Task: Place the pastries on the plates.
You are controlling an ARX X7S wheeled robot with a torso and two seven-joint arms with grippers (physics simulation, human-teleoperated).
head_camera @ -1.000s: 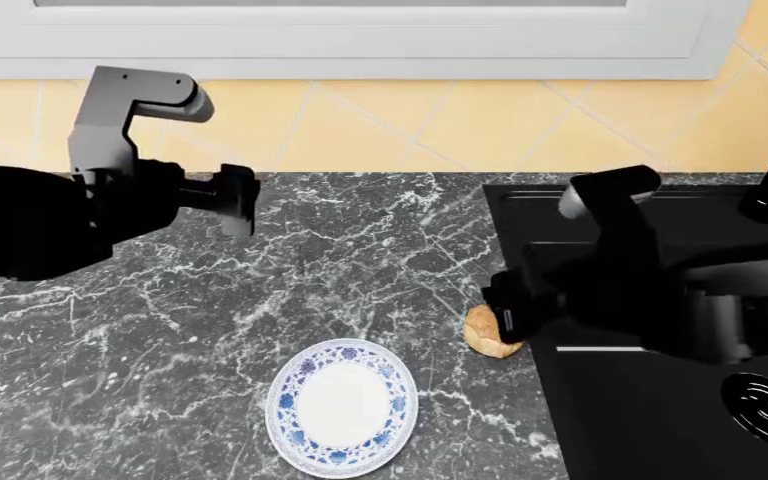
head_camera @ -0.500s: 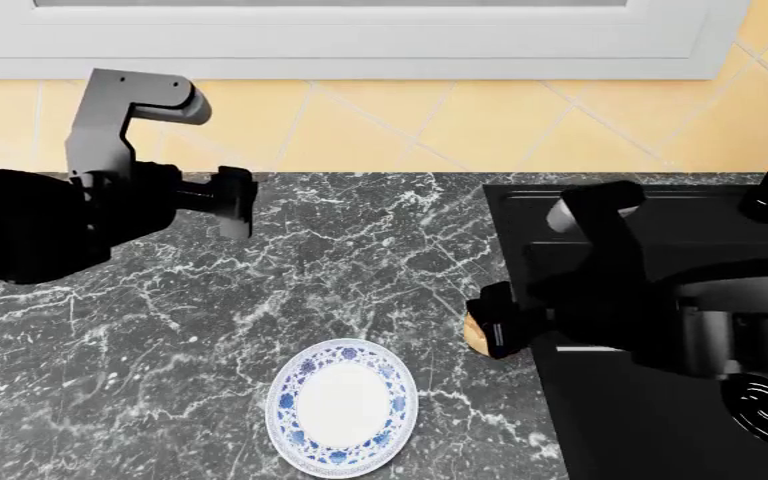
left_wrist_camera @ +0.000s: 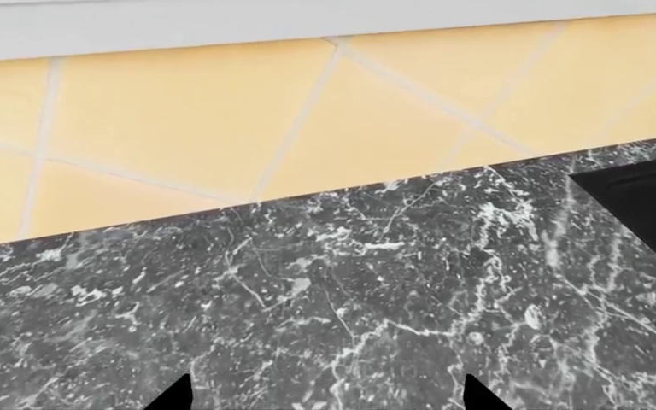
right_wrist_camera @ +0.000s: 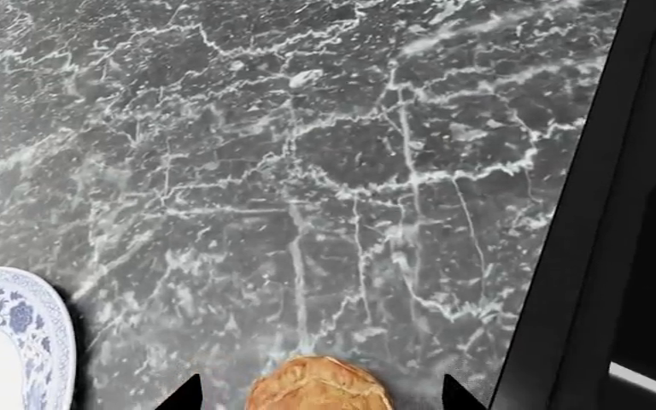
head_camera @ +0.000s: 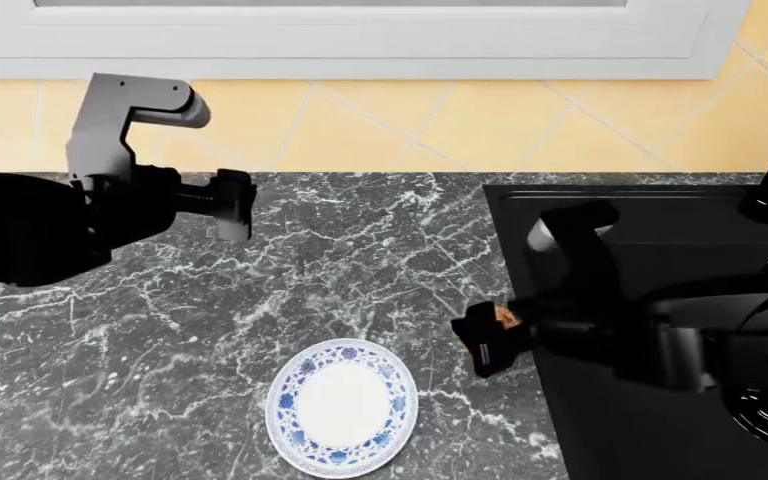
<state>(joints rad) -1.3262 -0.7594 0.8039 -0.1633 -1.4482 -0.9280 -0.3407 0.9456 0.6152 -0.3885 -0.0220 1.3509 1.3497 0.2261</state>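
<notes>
We judge the grasp not yet done and the carry not begun: our right gripper [head_camera: 491, 343] is open around the rough, round golden bun [right_wrist_camera: 318, 383]. Next it must close, then travel toward eight o'clock, over the glossy blue-rimmed plate [head_camera: 341, 405] on the veined marble counter [head_camera: 357, 260]. The left gripper [head_camera: 235, 203] hangs released, empty.

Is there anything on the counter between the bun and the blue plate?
No. In the right wrist view, only bare marble counter lies between the golden bun and the blue-rimmed plate.
</notes>
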